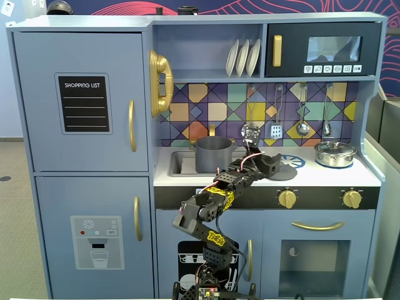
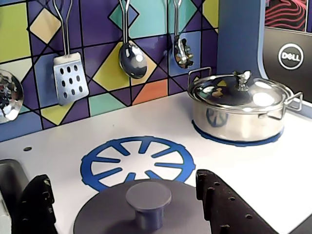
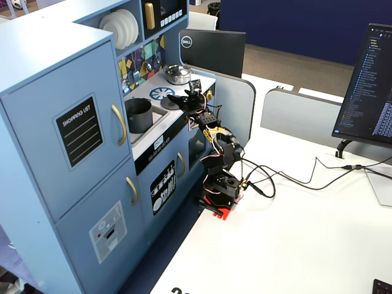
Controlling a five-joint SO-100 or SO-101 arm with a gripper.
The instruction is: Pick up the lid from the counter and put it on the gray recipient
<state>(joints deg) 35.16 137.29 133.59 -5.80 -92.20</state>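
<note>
Gripper (image 2: 122, 204) spread open on either side of the lid (image 2: 141, 214), gripping nothing; lid lay flat on white toy-kitchen counter (image 2: 273, 170), directly beneath. Beyond the fingers, a blue burner ring (image 2: 138, 161); far right, shiny steel pot (image 2: 239, 112). Left, gray recipient (image 1: 214, 154) in sink

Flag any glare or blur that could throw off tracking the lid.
Wrist view: bright highlights on the steel pot and hanging spoon; the matte lid has no glare, though pincer fingers at the bottom edge look soft. A fixed view: even light, lid partly hidden. Another fixed view: lid too small to resolve.
</note>
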